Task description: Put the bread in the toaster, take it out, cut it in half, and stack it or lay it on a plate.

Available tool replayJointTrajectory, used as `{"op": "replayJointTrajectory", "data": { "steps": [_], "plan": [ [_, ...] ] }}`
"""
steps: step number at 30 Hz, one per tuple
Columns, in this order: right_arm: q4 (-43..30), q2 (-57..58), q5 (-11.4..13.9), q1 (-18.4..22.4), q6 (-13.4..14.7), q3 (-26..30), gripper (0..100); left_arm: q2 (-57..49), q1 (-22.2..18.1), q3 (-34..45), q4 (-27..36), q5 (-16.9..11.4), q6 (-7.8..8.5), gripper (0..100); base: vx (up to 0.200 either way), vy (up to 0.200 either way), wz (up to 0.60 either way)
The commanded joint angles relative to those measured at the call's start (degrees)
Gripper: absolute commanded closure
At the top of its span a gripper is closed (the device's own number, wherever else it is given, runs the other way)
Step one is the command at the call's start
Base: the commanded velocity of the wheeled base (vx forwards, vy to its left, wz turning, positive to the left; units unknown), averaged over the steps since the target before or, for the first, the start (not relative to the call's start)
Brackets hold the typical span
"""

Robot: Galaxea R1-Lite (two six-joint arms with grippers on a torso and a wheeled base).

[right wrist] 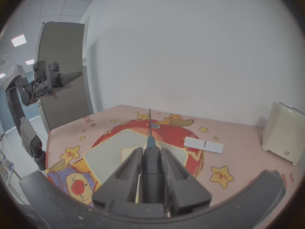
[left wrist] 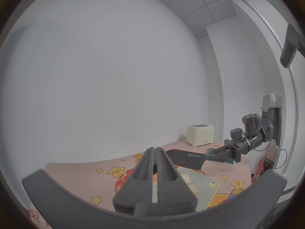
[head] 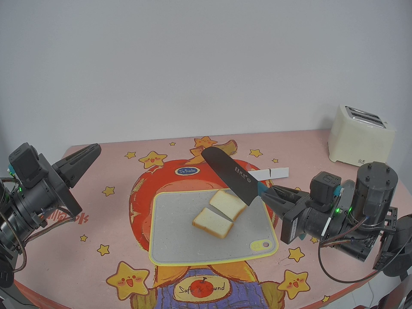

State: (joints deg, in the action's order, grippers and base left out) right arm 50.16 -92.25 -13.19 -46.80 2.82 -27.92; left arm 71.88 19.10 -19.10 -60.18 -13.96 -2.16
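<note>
A knife (head: 229,174) is gripped by the right end effector (head: 274,192) over two bread halves (head: 213,222); the left end effector (head: 88,153) is closed, empty.

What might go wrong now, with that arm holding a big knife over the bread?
1. The right gripper clamps the knife only by its handle, with the blade raised over the two bread halves. A slip could drop it on them or on the cutting board.
2. The halves lie loose and close together, so grabbing one with the left gripper may shove the other aside.
</note>
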Motion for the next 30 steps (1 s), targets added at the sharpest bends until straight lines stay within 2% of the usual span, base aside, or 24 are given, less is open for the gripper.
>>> {"op": "replayJointTrajectory", "data": {
  "steps": [1, 6, 10, 11, 12, 13, 15, 16, 17, 18, 19, 20, 21, 23, 30],
  "plan": [
    [-0.07, 2.07, 0.09, 0.66, 0.08, -0.03, 100, -5.96, -0.82, 1.0, 0.24, 1.65, -0.13, 100, 0.0, 0.0, 0.0],
    [0.02, 2.95, 0.53, 1.98, 0.17, -0.21, 100, -18.61, -3.11, 9.96, 0.77, 6.31, -0.04, 100, 0.0, 0.0, 0.0],
    [0.02, 3.39, 0.89, 3.21, 0.26, -0.56, 100, -29.16, -7.15, 15.5, 2.62, 6.84, -0.04, 100, 0.0, 0.0, 0.0],
    [0.02, 3.39, 0.97, 4.08, 0.26, -0.74, 100, -36.37, -11.98, 17.26, 7.71, 6.93, -0.22, 100, 0.0, 0.0, 0.0],
    [0.02, 3.3, 0.97, 4.08, 0.26, -0.74, 100, -36.9, -12.34, 17.34, 8.24, 6.93, -0.22, 100, 0.0, 0.0, 0.0],
    [0.02, 3.39, 0.97, 4.35, 0.35, -0.91, 100, -44.72, -16.38, 19.1, 16.33, 6.58, -0.57, 100, 0.0, 0.0, 0.0],
    [0.11, 3.3, 0.97, 4.44, 0.35, -1.7, 100, -55.79, -18.84, 19.01, 31.62, 6.4, -0.83, 100, 0.0, 0.0, 0.0],
    [0.11, 3.3, 0.97, 4.44, 0.35, -1.7, 100, -55.79, -18.84, 19.01, 31.62, 6.4, -0.83, 100, 0.0, 0.0, 0.0],
    [0.11, 3.48, 0.97, 4.44, 0.44, -2.32, 100, -69.77, -19.19, 18.66, 49.64, 6.31, -0.39, 100, 0.0, 0.0, 0.0],
    [0.11, 3.48, 0.97, 4.7, 0.88, -2.85, 100, -71.88, -19.01, 18.58, 60.45, 8.07, 1.81, 100, 0.0, 0.0, 0.0],
    [0.11, 3.56, 0.97, 4.96, 1.31, -3.02, 100, -70.47, -19.01, 18.4, 62.21, 10.44, 3.21, 100, 0.0, 0.0, 0.0],
    [0.11, 3.56, 0.97, 4.96, 1.84, -3.02, 100, -68.89, -19.01, 18.93, 61.06, 13.43, 3.92, 100, 0.0, 0.0, 0.0],
    [0.02, 3.65, 0.97, 4.96, 2.11, -3.02, 100, -70.29, -19.01, 19.01, 60.27, 14.66, 2.95, 100, 0.0, 0.0, 0.0],
    [0.11, 3.74, 0.8, 5.05, 2.11, -3.2, 100, -71.08, -19.01, 19.01, 60.62, 14.31, 2.16, 100, 0.0, 0.0, 0.0],
    [0.11, 3.83, 0.09, 7.69, 1.23, -3.46, 100, -70.38, -19.01, 19.01, 60.54, 14.31, 2.25, 100, 0.0, 0.0, 0.0]
  ]
}}
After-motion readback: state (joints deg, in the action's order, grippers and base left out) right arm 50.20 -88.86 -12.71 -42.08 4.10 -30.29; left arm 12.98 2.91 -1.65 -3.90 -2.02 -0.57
